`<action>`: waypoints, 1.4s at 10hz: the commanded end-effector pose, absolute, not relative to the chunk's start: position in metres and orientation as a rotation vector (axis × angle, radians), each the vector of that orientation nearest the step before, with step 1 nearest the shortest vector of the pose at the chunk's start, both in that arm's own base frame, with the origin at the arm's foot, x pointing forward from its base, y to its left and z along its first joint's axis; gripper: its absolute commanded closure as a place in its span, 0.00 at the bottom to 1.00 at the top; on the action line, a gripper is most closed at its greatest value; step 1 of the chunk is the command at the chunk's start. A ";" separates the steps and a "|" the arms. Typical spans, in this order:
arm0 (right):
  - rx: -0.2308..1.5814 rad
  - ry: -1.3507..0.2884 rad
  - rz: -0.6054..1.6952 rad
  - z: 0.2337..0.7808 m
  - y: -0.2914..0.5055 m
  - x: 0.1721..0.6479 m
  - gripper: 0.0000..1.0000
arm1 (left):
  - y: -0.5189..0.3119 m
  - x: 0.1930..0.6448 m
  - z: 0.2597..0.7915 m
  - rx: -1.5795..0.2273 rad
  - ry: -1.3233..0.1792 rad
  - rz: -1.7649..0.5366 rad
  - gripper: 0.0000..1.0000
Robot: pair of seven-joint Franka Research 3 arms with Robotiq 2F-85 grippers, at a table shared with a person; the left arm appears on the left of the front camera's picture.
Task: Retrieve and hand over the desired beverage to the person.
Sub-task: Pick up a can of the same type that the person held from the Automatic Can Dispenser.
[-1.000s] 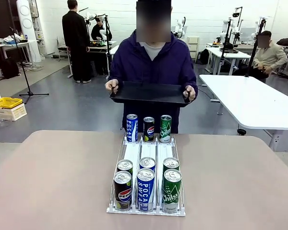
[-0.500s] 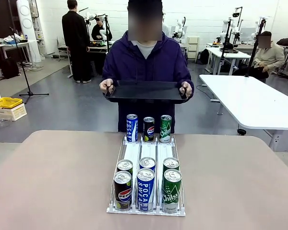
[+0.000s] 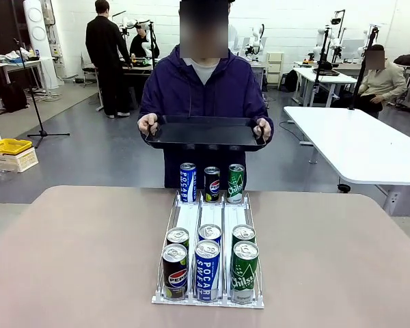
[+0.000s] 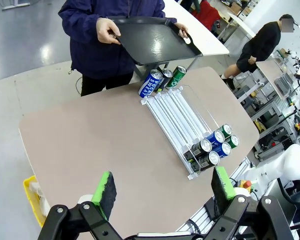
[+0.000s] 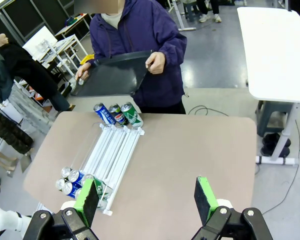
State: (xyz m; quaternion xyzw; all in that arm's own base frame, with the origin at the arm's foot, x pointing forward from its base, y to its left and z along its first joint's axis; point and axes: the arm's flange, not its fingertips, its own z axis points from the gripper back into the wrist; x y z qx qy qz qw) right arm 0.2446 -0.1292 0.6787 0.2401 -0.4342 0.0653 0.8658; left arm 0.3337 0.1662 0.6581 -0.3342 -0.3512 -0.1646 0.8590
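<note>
Meanwhile the person (image 3: 203, 89) has shifted the tray (image 3: 205, 133) leftward; left end effector (image 4: 163, 189) and right end effector (image 5: 147, 199) gape empty.

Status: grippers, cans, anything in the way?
Left gripper open, empty. Right gripper open, empty. Cans untouched in the rack; person holds a black tray. Nothing blocking the cans.

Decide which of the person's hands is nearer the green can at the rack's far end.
Left. The person's left hand holds the tray edge above and just behind the green can. The right hand holds the opposite edge, out past the blue can.
</note>
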 end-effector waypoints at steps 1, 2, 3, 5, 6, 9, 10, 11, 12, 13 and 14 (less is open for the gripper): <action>0.517 -0.919 0.142 0.678 -0.130 0.248 0.00 | 0.167 0.334 0.659 -0.707 -0.750 -0.366 0.00; 0.517 -0.919 0.142 0.678 -0.130 0.248 0.00 | 0.167 0.334 0.659 -0.707 -0.750 -0.366 0.00; 0.517 -0.919 0.142 0.678 -0.130 0.248 0.00 | 0.167 0.334 0.659 -0.707 -0.750 -0.366 0.00; 0.517 -0.919 0.142 0.678 -0.130 0.248 0.00 | 0.167 0.334 0.659 -0.707 -0.750 -0.366 0.00; 0.517 -0.919 0.142 0.678 -0.130 0.248 0.00 | 0.167 0.334 0.659 -0.707 -0.750 -0.366 0.00; 0.517 -0.919 0.142 0.678 -0.130 0.248 0.00 | 0.167 0.334 0.659 -0.707 -0.750 -0.366 0.00; 0.517 -0.919 0.142 0.678 -0.130 0.248 0.00 | 0.167 0.334 0.659 -0.707 -0.750 -0.366 0.00; 0.517 -0.919 0.142 0.678 -0.130 0.248 0.00 | 0.167 0.334 0.659 -0.707 -0.750 -0.366 0.00; 0.517 -0.919 0.142 0.678 -0.130 0.248 0.00 | 0.167 0.334 0.659 -0.707 -0.750 -0.366 0.00; 0.517 -0.919 0.142 0.678 -0.130 0.248 0.00 | 0.167 0.334 0.659 -0.707 -0.750 -0.366 0.00; 0.517 -0.919 0.142 0.678 -0.130 0.248 0.00 | 0.167 0.334 0.659 -0.707 -0.750 -0.366 0.00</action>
